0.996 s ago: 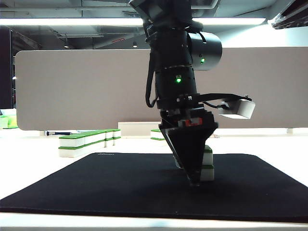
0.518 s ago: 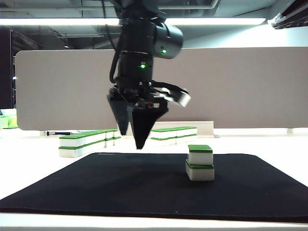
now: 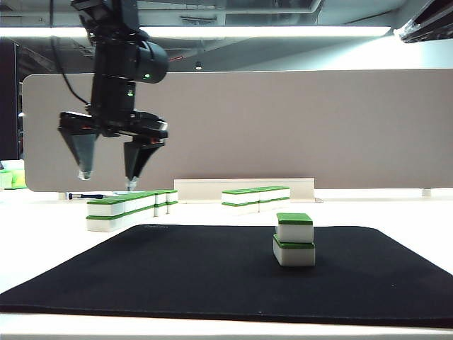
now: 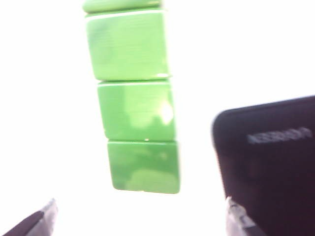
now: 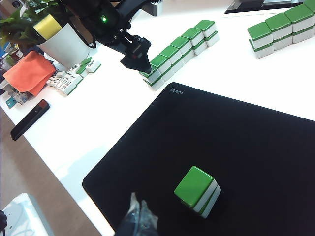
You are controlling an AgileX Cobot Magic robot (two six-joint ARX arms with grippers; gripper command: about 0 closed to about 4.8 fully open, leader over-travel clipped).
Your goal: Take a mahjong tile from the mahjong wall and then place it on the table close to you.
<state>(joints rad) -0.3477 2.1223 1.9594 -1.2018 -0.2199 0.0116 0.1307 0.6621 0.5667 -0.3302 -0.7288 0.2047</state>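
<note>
The mahjong wall [image 3: 126, 207] is a two-high row of green-topped white tiles on the white table [image 3: 42, 234], left of the black mat. My left gripper [image 3: 107, 179] hangs open just above the wall's near end, holding nothing. In the left wrist view the wall's green tops [image 4: 139, 118] lie straight ahead of the left gripper [image 4: 140, 221], whose fingertips [image 4: 42, 219] stand wide apart. The right wrist view shows the left gripper [image 5: 141, 63] over the end of the wall [image 5: 179, 49]. My right gripper [image 5: 139, 209] is shut and empty above the mat's near edge.
Two stacked tiles [image 3: 294, 239] stand on the black mat [image 3: 212, 269]. A second row of tiles [image 3: 255, 197] lies further back, before the grey-beige partition board [image 3: 318, 127]. Off to the side of the wall are loose tiles [image 5: 69, 81], an orange cloth [image 5: 29, 71], a pot [image 5: 61, 42] and a black handset [image 5: 29, 119].
My left gripper has lifted away from the two stacked tiles on the mat and swung left to hover over the wall's near end. It stays open. The stack stands free.
</note>
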